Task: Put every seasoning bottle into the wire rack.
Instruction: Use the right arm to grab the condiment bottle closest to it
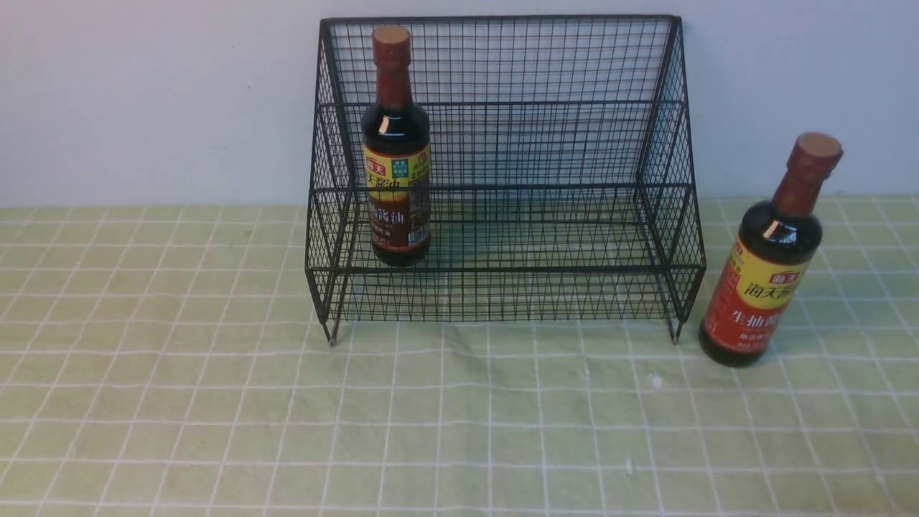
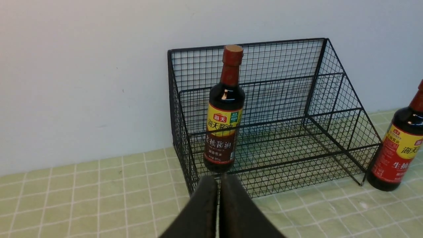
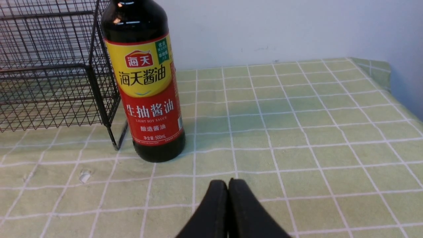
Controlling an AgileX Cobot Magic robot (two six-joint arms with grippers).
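A: Nearest the lens: left pincer (image 2: 218, 185), black fingers pressed together, tips meeting. Right pincer (image 3: 228, 185) likewise pressed together, low over the surface (image 3: 297, 132).

B: Edges?

A: The surface carries a green checked cloth. The right wrist view shows its far right corner, where the cloth drops away close to the wall (image 3: 264, 29). The wire rack (image 1: 502, 143) stands back at that wall, front feet on the cloth.

B: Room to move?

A: In the front view a broad stretch of cloth lies open between the camera and the rack. Inside the rack, the lower tier runs open to the right of the bottle.

B: The bottles.

A: Brown-label bottle (image 1: 395, 154): upright on the lower tier, close to the rack's left side wall. Dark glass, reddish-brown cap and neck, yellow band over brown. Red-label bottle (image 1: 764, 266): outside the rack, standing on the cloth just beside the right front foot. Same glass and cap, yellow over red.

B: Differences between views?

A: The pincers appear in the wrist views only. The right wrist view reads the red label's print, "LIGHT SOY SAUCE", but crops the cap. The front view shows that bottle leaning; the right wrist view shows it straight. The left wrist view takes in both bottles, the red one cut by the frame.
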